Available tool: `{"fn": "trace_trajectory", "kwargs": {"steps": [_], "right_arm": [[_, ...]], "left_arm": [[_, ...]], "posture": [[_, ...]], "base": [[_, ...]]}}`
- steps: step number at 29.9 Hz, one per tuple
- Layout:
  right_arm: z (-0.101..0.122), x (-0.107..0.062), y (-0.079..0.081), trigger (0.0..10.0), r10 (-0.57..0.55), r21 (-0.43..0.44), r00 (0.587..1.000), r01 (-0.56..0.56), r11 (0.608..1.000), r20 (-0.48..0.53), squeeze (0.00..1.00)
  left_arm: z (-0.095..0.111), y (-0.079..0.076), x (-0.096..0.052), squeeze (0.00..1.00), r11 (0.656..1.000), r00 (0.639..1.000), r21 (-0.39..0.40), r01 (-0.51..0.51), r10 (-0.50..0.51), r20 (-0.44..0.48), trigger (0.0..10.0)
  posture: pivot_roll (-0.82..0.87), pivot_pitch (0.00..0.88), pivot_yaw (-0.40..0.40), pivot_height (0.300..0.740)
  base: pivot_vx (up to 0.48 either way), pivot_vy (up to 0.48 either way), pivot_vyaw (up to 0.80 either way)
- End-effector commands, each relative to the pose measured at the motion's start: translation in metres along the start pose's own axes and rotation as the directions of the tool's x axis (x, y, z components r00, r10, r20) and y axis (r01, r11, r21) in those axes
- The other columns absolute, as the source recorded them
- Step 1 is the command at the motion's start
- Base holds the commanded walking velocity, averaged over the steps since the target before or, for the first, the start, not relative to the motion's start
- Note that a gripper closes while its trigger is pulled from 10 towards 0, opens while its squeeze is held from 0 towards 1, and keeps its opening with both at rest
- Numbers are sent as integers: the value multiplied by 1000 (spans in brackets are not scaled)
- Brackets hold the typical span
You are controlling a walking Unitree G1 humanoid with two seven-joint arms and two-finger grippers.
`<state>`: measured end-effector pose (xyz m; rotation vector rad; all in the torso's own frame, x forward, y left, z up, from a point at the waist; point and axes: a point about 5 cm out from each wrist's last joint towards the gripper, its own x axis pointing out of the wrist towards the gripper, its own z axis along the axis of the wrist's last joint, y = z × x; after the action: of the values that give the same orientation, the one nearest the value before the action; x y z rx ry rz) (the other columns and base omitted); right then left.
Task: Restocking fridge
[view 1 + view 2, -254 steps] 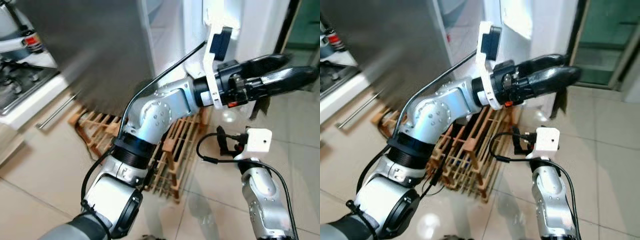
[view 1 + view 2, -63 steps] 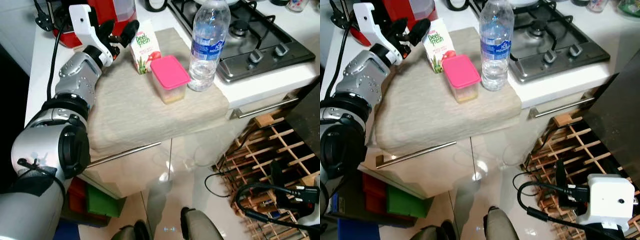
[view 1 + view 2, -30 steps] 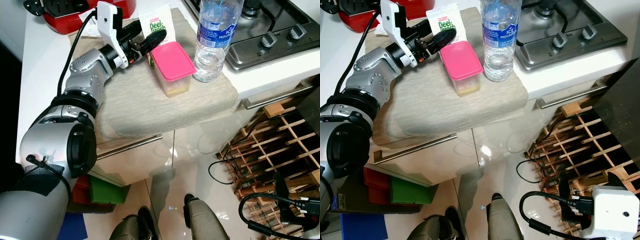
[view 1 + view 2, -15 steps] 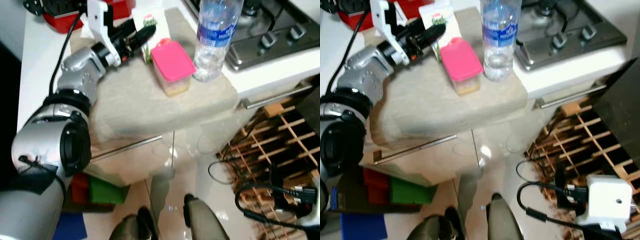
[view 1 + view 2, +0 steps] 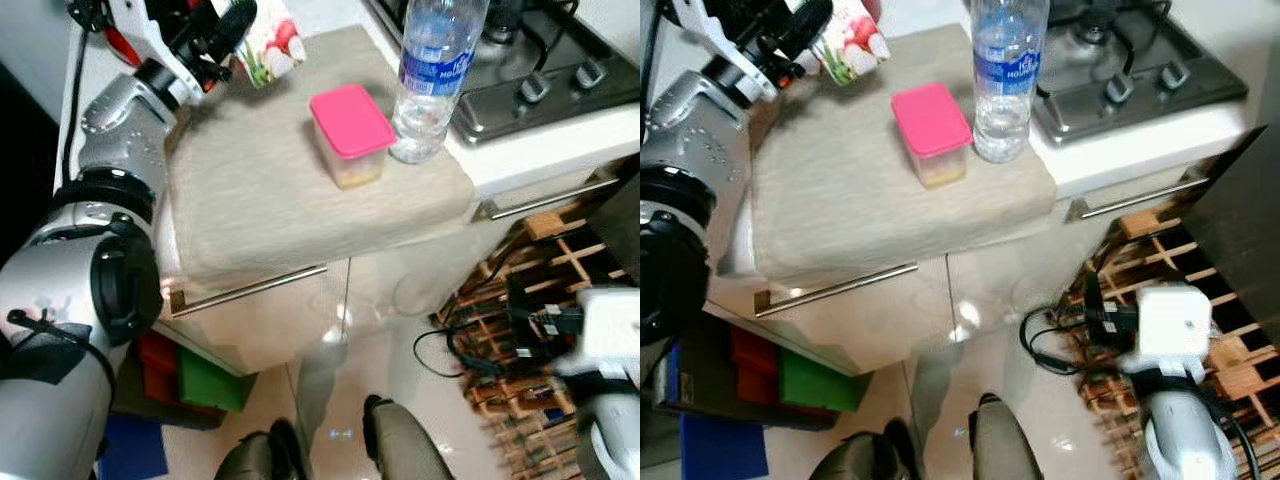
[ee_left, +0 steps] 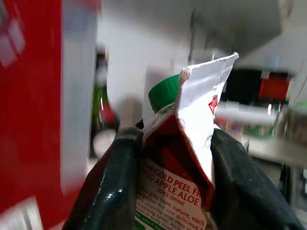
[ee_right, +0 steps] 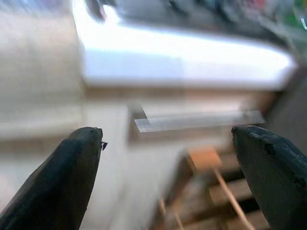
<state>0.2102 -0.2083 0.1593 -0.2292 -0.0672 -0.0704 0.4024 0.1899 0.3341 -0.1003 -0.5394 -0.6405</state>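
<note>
The juice carton [image 6: 180, 163] is clamped between the two black fingers of the left tool [image 5: 222, 30], tilted and lifted clear of the beige cloth [image 5: 270, 190] on the worktop [image 5: 545, 150]. Below and to the right of that tool, a pink-lidded container [image 5: 350, 134] stands on the cloth with a water bottle [image 5: 430, 80] just beside it. The right tool [image 7: 168, 163] is held at about worktop height with its fingers spread wide and nothing between them.

Carton: glossy printed paper juice carton [image 6: 180, 158], green plastic cap
Cloth: rough beige woven cloth [image 5: 270, 190]
Hob: shiny steel hob [image 5: 545, 75]
</note>
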Motion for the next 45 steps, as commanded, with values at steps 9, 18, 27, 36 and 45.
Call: {"fn": "trace_trajectory", "kwargs": {"steps": [9, 18, 27, 36, 45], "right_arm": [[-6, 62, 30, 10000, 60, 81, 995, -67, 994, 83, 0], [-10, 90, 40, 10000, 16, 194, 995, -34, 980, 96, 0], [-7, 97, 44, 10000, 76, 151, 989, -96, 984, 130, 0], [-6, 90, 28, 10000, 10, 123, 988, -30, 992, 157, 0], [-4, 91, 26, 10000, -3, 117, 986, -16, 993, 166, 0]], "left_arm": [[65, -11, 2, 0, 967, 983, 255, 28, -73, 169, 10000], [-29, -64, -61, 0, 953, 954, 64, -297, 299, -16, 10000], [-51, -110, -61, 0, 944, 942, -9, -331, 330, -58, 10000], [-60, -120, -65, 0, 937, 931, 2, -349, 348, -108, 10000], [-77, -121, -73, 0, 923, 910, -13, -386, 378, -172, 10000]], "posture": [[-73, 0, 62, 740], [-10, 0, 48, 740], [-43, 0, 11, 740], [-84, 0, 20, 740], [-83, 0, 22, 740]], "base": [[0, 0, 0], [0, 0, 0], [-239, 0, 0], [-380, -230, 0], [-382, -272, 0]]}}
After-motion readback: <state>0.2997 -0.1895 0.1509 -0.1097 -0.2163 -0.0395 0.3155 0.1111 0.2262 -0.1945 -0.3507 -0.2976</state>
